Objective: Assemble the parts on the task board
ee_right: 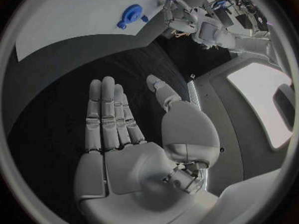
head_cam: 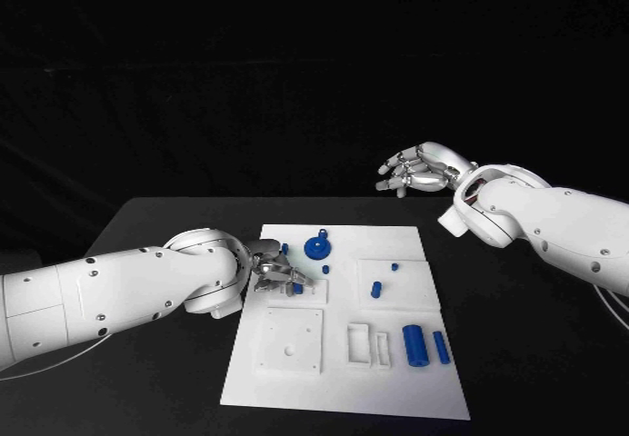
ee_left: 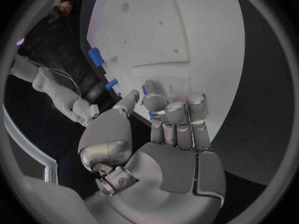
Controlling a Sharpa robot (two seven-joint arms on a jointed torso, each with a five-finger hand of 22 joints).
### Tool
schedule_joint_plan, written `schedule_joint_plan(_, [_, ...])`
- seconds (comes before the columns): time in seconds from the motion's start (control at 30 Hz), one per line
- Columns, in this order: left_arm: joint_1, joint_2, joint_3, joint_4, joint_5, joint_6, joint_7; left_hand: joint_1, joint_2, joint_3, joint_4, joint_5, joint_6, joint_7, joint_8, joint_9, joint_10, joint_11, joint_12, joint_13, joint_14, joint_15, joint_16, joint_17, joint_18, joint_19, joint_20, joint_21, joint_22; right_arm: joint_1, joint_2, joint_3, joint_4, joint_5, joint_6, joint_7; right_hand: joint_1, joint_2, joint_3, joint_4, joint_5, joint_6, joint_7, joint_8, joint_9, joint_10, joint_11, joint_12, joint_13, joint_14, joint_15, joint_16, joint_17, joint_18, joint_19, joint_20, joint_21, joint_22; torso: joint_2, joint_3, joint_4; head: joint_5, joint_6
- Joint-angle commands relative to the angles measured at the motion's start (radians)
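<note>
The white task board (head_cam: 394, 391) lies in the middle of the black table. My left hand (head_cam: 275, 272) is low over the board's left side, fingers curled. It holds nothing, and a small blue part (head_cam: 297, 289) is below it; in the left wrist view slivers of that blue part (ee_left: 144, 90) show beside the fingers (ee_left: 177, 114). A round blue part (head_cam: 316, 247) stands just beyond the hand. My right hand (head_cam: 417, 170) is raised past the board's far right corner, its fingers apart and holding nothing. The right wrist view shows the right hand (ee_right: 124, 129) flat.
Two blue cylinders (head_cam: 414, 344) lie side by side at the board's right. Small blue pegs (head_cam: 376, 290) stand in a raised square near the middle. A white square block (head_cam: 290, 339) and narrow white frames (head_cam: 359, 343) sit toward the near side.
</note>
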Motion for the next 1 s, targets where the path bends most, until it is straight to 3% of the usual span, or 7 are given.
schedule_joint_plan(0.03, [0.0,0.003,0.002,-0.001,0.026,-0.022,0.018,0.002,0.013,-0.002,-0.007,-0.004,-0.007,0.0,0.007,-0.001,-0.003,0.004,0.002,-0.002,-0.005,0.001,0.002,-0.002,0.019,-0.006,-0.099,0.003,0.006,-0.001,0.002,0.001,-0.001,-0.004,0.014,0.005,0.002,0.004,-0.005,0.0,0.006,-0.003,0.011,0.004,-0.001,-0.008,0.002,0.005,-0.001,-0.003,0.007,-0.005,0.002,0.015,-0.005,0.003,-0.005,0.002,0.0,0.0005,-0.0004,-0.001,0.001])
schedule_joint_plan(0.67, [0.0,-0.003,0.005,-0.006,0.036,-0.032,0.025,0.011,0.026,-0.013,-0.02,-0.004,-0.008,0.0,0.008,-0.003,-0.002,0.004,0.001,-0.004,-0.005,-0.001,0.001,-0.004,0.02,-0.006,-0.099,0.002,0.005,-0.004,0.003,0.001,-0.006,-0.004,0.015,0.005,0.001,0.004,-0.006,0.0,0.006,-0.003,0.011,0.004,-0.002,-0.008,0.002,0.006,-0.002,-0.003,0.007,-0.006,0.003,0.015,-0.005,0.003,-0.006,0.002,0.0,0.0009,-0.0008,-0.003,0.003])
schedule_joint_plan(0.77, [0.0,-0.012,0.017,-0.005,0.051,-0.016,0.032,0.013,0.025,-0.015,-0.023,-0.004,-0.009,0.0,0.007,-0.003,-0.003,0.004,0.0,-0.004,-0.006,-0.001,0.001,-0.004,0.02,-0.007,-0.098,0.002,0.004,-0.005,0.003,0.001,-0.005,-0.004,0.014,0.006,0.001,0.004,-0.006,0.001,0.006,-0.003,0.011,0.004,-0.002,-0.008,0.002,0.006,-0.002,-0.003,0.007,-0.006,0.003,0.015,-0.005,0.003,-0.006,0.002,0.0,0.0003,-0.0007,-0.004,0.004])
schedule_joint_plan(0.9, [0.0,-0.023,0.052,-0.001,0.081,-0.017,0.04,0.023,0.02,-0.02,-0.036,-0.003,-0.024,0.006,-0.002,-0.011,-0.012,0.009,-0.016,-0.014,-0.018,0.0,-0.016,-0.014,0.02,-0.015,-0.096,-0.009,-0.003,-0.005,0.001,0.001,-0.005,-0.004,0.014,0.006,0.001,0.004,-0.006,0.001,0.006,-0.003,0.011,0.004,-0.002,-0.008,0.002,0.006,-0.003,-0.003,0.007,-0.006,0.003,0.015,-0.005,0.003,-0.006,0.002,0.001,0.0003,-0.0013,-0.007,0.007])
schedule_joint_plan(1.0, [0.002,-0.032,0.071,-0.003,0.124,-0.036,0.049,0.029,0.012,-0.02,-0.04,-0.002,-0.034,0.011,-0.012,-0.02,-0.014,0.015,-0.034,-0.027,-0.024,0.005,-0.032,-0.024,0.016,-0.021,-0.093,-0.022,-0.011,-0.005,0.001,0.001,-0.008,-0.004,0.013,0.006,0.001,0.004,-0.007,0.001,0.006,-0.003,0.011,0.004,-0.002,-0.009,0.002,0.006,-0.003,-0.003,0.007,-0.006,0.003,0.015,-0.005,0.003,-0.006,0.003,0.0,0.0001,-0.0005,-0.007,0.009])
